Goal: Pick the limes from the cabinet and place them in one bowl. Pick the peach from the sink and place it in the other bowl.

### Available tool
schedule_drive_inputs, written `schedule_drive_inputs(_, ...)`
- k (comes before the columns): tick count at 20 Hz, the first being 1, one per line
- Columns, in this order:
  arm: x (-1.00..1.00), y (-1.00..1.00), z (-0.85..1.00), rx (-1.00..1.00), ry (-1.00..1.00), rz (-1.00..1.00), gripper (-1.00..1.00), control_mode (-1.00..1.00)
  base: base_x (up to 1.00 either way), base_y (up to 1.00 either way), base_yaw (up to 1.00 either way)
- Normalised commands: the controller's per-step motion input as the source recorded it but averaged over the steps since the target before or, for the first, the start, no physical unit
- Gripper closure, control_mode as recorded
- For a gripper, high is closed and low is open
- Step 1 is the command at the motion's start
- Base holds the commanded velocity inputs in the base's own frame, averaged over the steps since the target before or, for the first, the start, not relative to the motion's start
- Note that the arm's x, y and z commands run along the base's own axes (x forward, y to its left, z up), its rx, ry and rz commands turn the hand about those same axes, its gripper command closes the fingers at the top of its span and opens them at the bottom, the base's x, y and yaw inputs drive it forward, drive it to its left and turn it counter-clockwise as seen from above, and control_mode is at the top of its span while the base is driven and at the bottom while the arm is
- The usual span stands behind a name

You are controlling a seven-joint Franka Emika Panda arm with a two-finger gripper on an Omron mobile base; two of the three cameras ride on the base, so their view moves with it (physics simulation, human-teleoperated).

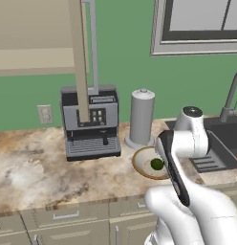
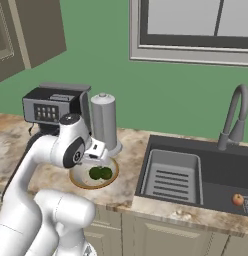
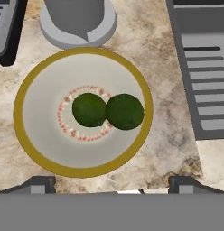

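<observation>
Limes [image 3: 107, 110] both sitting touching in the shallow bowl [image 3: 23, 135], so next up looks like the peach [image 2: 238, 199], over in the sink [image 2: 216, 165] near its right end. Gripper [image 3: 111, 182] hanging over the bowl, jaws spread, holding nothing. Best to lift straight up first, then swing across without clipping the faucet [image 2: 235, 117]. Can't spot the other bowl anywhere. Cabinet [image 1: 39, 38] cut off up top.
</observation>
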Motion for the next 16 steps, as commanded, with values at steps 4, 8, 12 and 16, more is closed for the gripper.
schedule_drive_inputs(4, -0.03, 0.0, -0.01, 0.0, 0.0, -0.01, -1.0, -1.0, 0.0, 0.0, 0.0)
schedule_drive_inputs(8, 0.0, 0.02, -0.04, 0.0, 0.0, 0.0, -1.0, -1.0, 0.0, 0.0, 0.0)
schedule_drive_inputs(12, -0.25, -0.01, -0.15, 0.0, 0.0, 0.0, -1.0, 1.0, -0.1, -0.04, 0.0)
schedule_drive_inputs(16, 0.0, 0.0, 0.0, 0.0, 0.0, 0.0, -1.0, 1.0, -0.23, -0.48, 0.0)
